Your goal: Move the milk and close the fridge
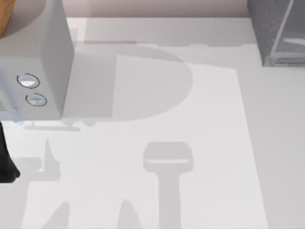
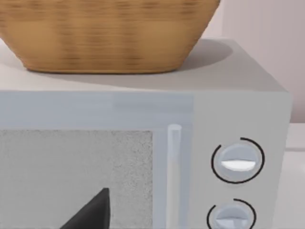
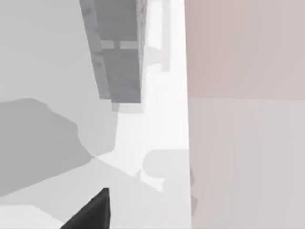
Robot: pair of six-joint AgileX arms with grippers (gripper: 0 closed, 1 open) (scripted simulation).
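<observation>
1. Showing at the near edge of each wrist view is one dark fingertip, left (image 2: 93,212) and right (image 3: 93,210); how far either pair of fingers is parted cannot be told, and nothing is seen held.
2. Ahead of the left fingers stands a light-grey box (image 2: 143,157) with two dials (image 2: 237,161), a basket (image 2: 105,33) on top.
3. Farthest off, the fridge (image 1: 279,28) stands at the worktop's (image 1: 157,105) far right corner, well apart from the right fingers.

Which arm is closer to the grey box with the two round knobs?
Left. My left arm sits at the left edge of the table, just in front of the box with two dials. My right gripper faces the fridge, far off at the table's right.
</observation>
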